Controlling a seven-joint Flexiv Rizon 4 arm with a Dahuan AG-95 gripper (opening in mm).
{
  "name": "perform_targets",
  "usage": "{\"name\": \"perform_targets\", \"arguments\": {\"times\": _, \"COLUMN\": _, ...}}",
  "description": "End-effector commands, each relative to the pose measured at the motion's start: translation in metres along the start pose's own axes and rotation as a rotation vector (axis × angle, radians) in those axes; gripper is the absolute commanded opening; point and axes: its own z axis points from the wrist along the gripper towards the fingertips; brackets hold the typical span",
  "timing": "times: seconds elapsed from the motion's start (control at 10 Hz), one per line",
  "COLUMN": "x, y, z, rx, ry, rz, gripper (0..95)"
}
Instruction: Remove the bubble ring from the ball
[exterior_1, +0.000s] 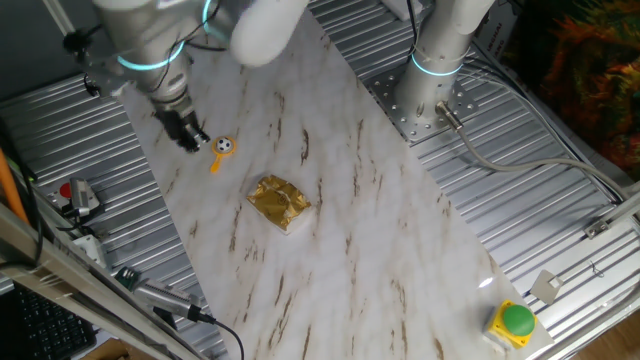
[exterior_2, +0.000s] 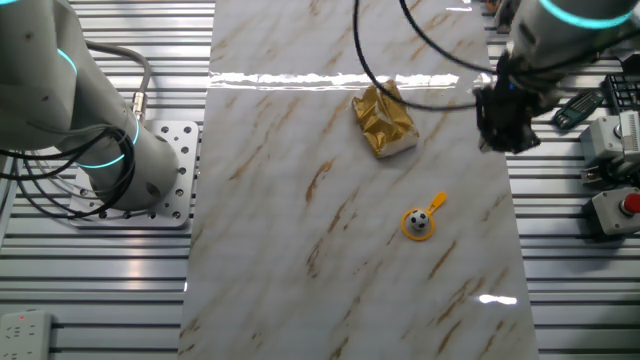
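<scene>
Fingers (exterior_1: 191, 136) gap unclear | bubble ring (exterior_2: 421, 219) around ball (exterior_2: 419, 222)

The arm is seen reaching in from its base (exterior_1: 432, 95), bolted at one side of the counter (exterior_1: 330, 250), with the wrist bent downward. The dark gripper (exterior_1: 190, 138) is held well above the counter's edge, fingers (exterior_1: 198, 137) pointed down; their spread cannot be made out.
</scene>
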Motion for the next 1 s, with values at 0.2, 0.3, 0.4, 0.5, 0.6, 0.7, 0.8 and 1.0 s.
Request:
{"name": "perform_targets", "arguments": {"times": 0.2, "x": -0.006, "y": -0.014, "z": 0.067, "rx": 0.055, "ry": 0.030, "rz": -0.226, "gripper": 0.0}}
{"name": "perform_targets", "arguments": {"times": 0.3, "x": -0.003, "y": -0.007, "z": 0.082, "rx": 0.057, "ry": 0.039, "rz": -0.259, "gripper": 0.0}}
{"name": "perform_targets", "arguments": {"times": 0.4, "x": 0.004, "y": -0.001, "z": 0.088, "rx": 0.059, "ry": 0.044, "rz": -0.284, "gripper": 0.0}}
{"name": "perform_targets", "arguments": {"times": 0.5, "x": 0.012, "y": 0.001, "z": 0.092, "rx": 0.061, "ry": 0.046, "rz": -0.300, "gripper": 0.0}}
{"name": "perform_targets", "arguments": {"times": 0.6, "x": 0.025, "y": 0.004, "z": 0.095, "rx": 0.057, "ry": 0.048, "rz": -0.337, "gripper": 0.0}}
{"name": "perform_targets", "arguments": {"times": 0.7, "x": 0.031, "y": 0.005, "z": 0.093, "rx": 0.068, "ry": 0.061, "rz": -0.359, "gripper": 0.0}}
{"name": "perform_targets", "arguments": {"times": 0.8, "x": 0.037, "y": 0.007, "z": 0.088, "rx": 0.080, "ry": 0.076, "rz": -0.379, "gripper": 0.0}}
{"name": "perform_targets", "arguments": {"times": 1.0, "x": 0.043, "y": 0.009, "z": 0.082, "rx": 0.087, "ry": 0.082, "rz": -0.391, "gripper": 0.0}}
